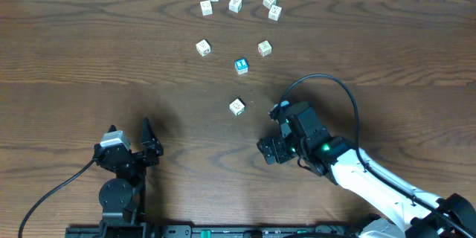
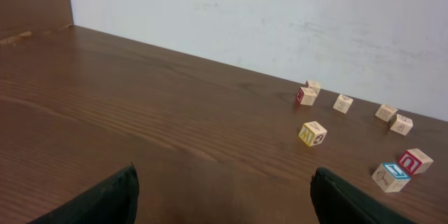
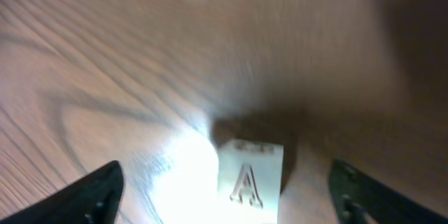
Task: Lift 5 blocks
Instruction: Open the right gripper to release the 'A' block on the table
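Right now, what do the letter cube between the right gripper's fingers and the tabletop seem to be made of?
The cube looks like pale bare wood: matte cream face, an A sunk or printed in. The tabletop looks like dark wood or wood-look laminate: long grain lines, slight sheen; unclear which.

Brown wooden table (image 1: 74,44) with dark lines in the wood. White wall (image 2: 280,14) along the far edge. Close to that wall, 5 small pale cubes (image 1: 235,4) in a loose bunch: 2 together on the left, 1 in the middle, 2 together on the right. All flat on the wood.
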Available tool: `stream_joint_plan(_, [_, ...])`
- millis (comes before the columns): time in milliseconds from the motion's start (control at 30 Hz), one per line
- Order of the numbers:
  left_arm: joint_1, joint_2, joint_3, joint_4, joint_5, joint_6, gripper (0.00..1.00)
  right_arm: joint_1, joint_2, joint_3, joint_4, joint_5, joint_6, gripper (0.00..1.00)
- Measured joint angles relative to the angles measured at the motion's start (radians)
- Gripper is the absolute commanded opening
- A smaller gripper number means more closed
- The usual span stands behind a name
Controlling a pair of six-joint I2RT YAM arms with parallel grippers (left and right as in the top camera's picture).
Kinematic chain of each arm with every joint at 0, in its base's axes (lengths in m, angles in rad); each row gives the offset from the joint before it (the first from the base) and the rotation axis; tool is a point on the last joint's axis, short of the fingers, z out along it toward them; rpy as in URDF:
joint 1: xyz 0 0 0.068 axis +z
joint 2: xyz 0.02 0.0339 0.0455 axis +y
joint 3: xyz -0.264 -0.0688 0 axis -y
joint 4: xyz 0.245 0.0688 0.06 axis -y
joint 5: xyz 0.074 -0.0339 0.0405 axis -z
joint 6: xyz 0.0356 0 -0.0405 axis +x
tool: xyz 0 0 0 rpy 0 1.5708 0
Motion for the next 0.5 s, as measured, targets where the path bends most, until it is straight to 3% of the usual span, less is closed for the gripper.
stream_joint_plan(267, [0.000,0.000,0.000,0.000,0.000,0.000,0.79,0.000,0.029,0.238,-0.025,0.104,-0.024,0.97])
stream_joint_plan(500, [0.000,0.000,0.000,0.000,0.000,0.000,0.79,-0.034,0.294,0.492,-0.028,0.204,-0.051,0.96])
